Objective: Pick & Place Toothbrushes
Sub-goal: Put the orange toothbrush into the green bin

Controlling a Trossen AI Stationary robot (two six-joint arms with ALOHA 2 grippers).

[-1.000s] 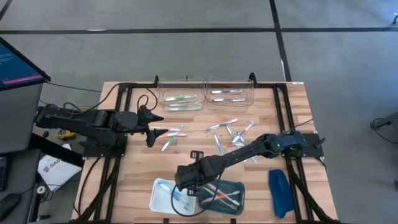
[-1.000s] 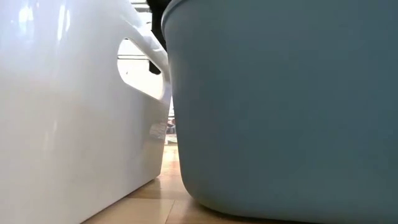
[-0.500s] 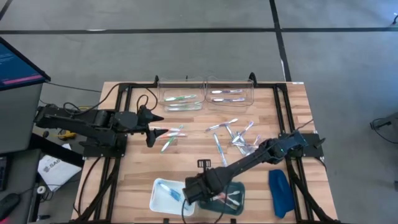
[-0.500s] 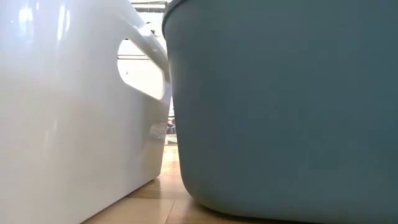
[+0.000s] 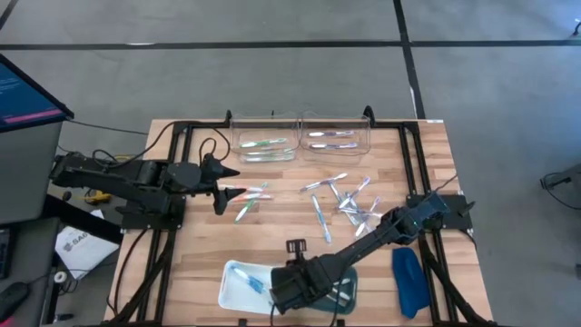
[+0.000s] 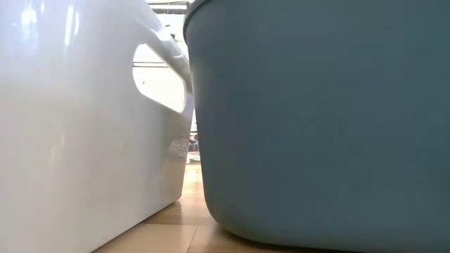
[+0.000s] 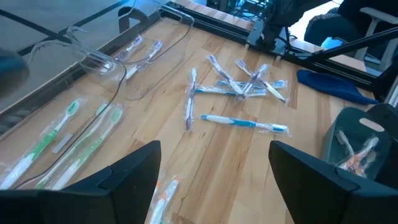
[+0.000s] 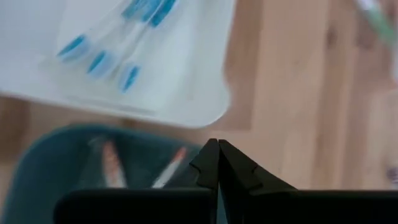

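Loose toothbrushes lie flat on the wood in a cluster (image 5: 345, 202) (image 7: 242, 84), with one blue one (image 7: 245, 123) apart. A few pink and green ones (image 5: 250, 200) lie by my left gripper (image 5: 227, 189) (image 7: 214, 180), which hangs open above the table's left side and holds nothing. My right gripper (image 5: 289, 289) (image 8: 217, 163) is shut with nothing visible between its fingers. It points down over the near edge, where the white bin (image 5: 238, 283) (image 8: 186, 93) holding blue toothbrushes meets the teal bin (image 5: 349, 272) (image 8: 56, 162) holding pink ones.
Two clear containers at the far edge hold green toothbrushes (image 5: 263, 145) and silvery ones (image 5: 331, 138). A dark-blue oblong object (image 5: 408, 282) lies near right. In the low view the white bin's wall (image 6: 77, 119) and the teal bin's wall (image 6: 323, 119) block the table.
My right gripper has moved toward the table's near edge and a little to the right, from over the white bin's far side to the gap between the two bins. It has stayed shut.
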